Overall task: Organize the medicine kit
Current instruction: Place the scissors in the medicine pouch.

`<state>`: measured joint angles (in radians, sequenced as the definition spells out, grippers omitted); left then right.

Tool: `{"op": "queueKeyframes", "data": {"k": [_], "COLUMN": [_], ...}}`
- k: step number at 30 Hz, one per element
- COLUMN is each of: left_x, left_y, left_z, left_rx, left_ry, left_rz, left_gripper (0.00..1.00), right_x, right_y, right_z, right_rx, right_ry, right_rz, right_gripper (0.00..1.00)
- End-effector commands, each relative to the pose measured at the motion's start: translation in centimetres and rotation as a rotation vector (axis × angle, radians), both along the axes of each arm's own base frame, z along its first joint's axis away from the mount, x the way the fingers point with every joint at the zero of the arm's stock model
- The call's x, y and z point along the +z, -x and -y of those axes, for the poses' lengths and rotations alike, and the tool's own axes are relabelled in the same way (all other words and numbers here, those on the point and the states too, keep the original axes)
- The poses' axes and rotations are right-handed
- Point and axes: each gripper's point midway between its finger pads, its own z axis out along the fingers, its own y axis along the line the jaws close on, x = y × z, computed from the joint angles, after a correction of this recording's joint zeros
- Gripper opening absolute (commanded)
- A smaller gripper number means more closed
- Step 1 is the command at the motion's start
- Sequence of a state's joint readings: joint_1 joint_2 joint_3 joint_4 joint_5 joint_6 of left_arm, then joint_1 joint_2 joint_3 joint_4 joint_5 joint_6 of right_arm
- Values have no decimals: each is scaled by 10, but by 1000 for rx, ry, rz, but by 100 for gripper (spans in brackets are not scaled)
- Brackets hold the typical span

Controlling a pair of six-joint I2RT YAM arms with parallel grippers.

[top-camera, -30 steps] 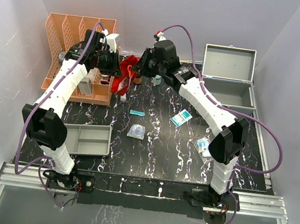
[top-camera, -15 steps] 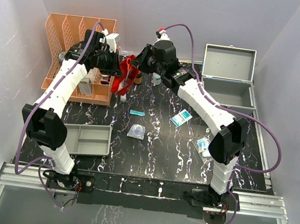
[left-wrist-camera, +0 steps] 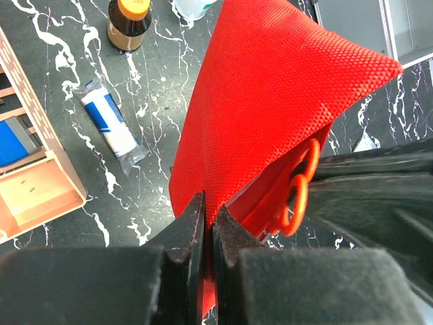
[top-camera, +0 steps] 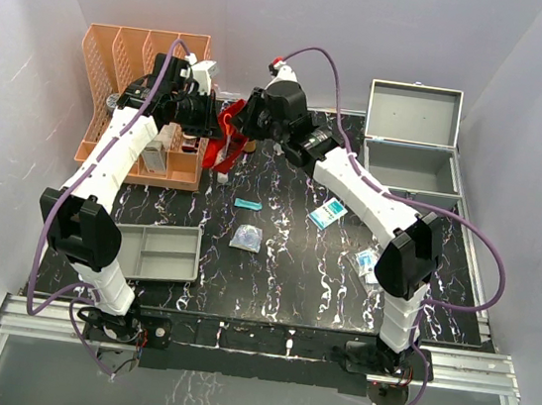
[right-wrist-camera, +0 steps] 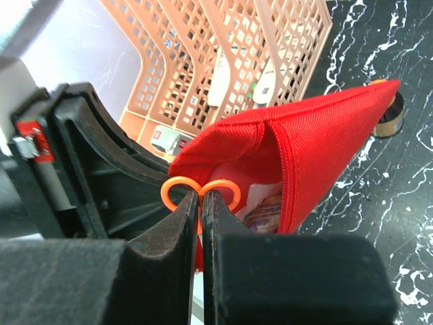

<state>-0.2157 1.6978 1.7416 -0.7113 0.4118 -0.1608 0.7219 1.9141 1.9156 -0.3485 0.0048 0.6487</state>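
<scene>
Now | left tool (left-wrist-camera: 208, 223) clamped on pouch (left-wrist-camera: 270, 101) rim, left of kit (top-camera: 413, 113) | right tool (right-wrist-camera: 200, 203) clamped on scissors (left-wrist-camera: 296, 203) | advice: hold pouch steady, push scissors down into it, then let go

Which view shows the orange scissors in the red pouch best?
Right wrist: both loops of the orange scissors show at the mouth of the red pouch, pinched by the right hand. Left wrist shows them obliquely, beside the fabric the left hand clamps. Top external: too small to tell.
</scene>
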Motion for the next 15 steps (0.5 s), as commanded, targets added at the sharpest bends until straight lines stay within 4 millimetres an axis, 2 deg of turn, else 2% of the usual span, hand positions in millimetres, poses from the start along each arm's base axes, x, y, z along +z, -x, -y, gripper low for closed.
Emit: {"op": "queueKeyframes", "data": {"k": [1,10,15], "left_x": [32,32,31], "left_y": [6,6,7], "left_z": [6,6,8], "left_rx": [-21,-20,-25], "left_ry": [44,46,52], "left_rz": [62,63,55], "left_gripper": [0,0,0], "right_x": [5,-11,-11], "right_y": [-2,-3,-6], "right_z": [4,24,34], "right_rx": [-21,-90,-144], "right_ry": [33,126,144], "right_rz": [70,97,121], "right_gripper": [0,0,0]}}
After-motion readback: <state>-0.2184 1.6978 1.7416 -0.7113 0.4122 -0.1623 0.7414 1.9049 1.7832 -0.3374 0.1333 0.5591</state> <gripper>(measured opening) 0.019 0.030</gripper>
